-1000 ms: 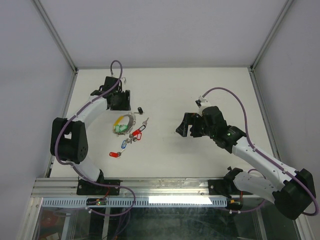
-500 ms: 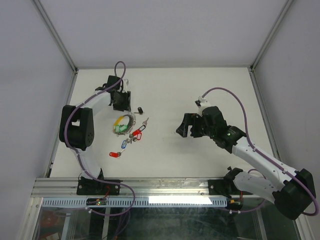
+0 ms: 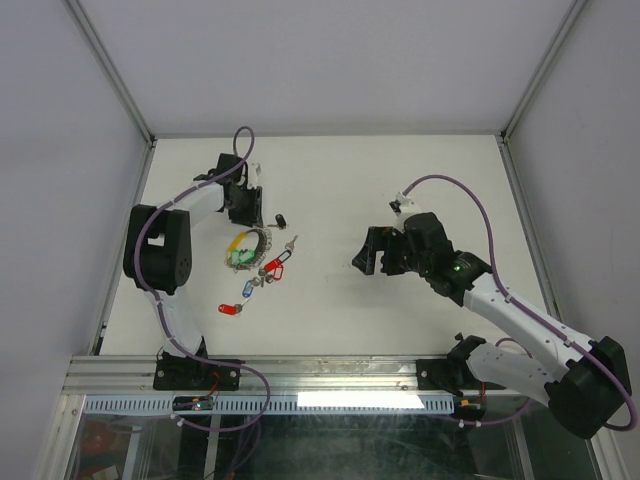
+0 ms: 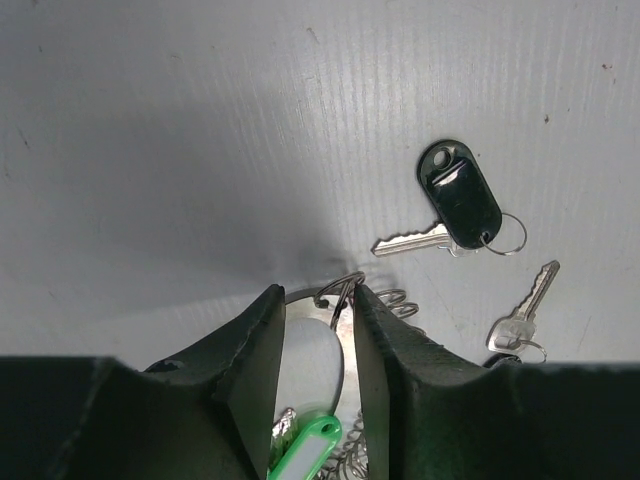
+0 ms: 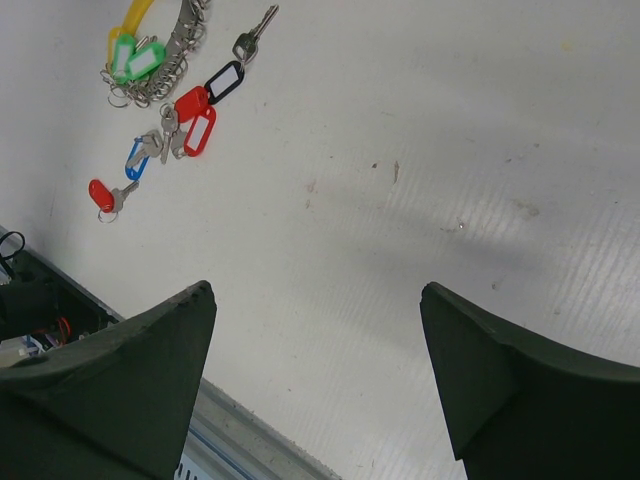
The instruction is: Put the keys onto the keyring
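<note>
The keyring (image 4: 339, 291), a flat metal band with small wire rings along it, lies on the table against the inside of my left gripper's (image 4: 315, 292) right finger. Those jaws stand narrow but apart, and the left finger touches nothing. A green-tagged key (image 4: 305, 445) lies lower between the fingers. A black-tagged key (image 4: 458, 203) and a bare key (image 4: 520, 315) lie just beyond. From above, the left gripper (image 3: 245, 207) hangs over the far edge of the key cluster (image 3: 248, 250). My right gripper (image 3: 368, 255) is wide open over bare table, holding nothing; in its own view the right gripper (image 5: 315, 290) is far from the keys.
Red-tagged keys (image 3: 277, 266), a blue-tagged key (image 3: 246, 290) and a lone red-tagged key (image 3: 229, 309) trail toward the near edge. The right wrist view shows the table's metal front rail (image 5: 240, 440). White enclosure walls stand on both sides.
My left gripper's jaws have narrowed around the ring cluster and the left arm's elbow has swung away from the wall. The right arm has not moved.
</note>
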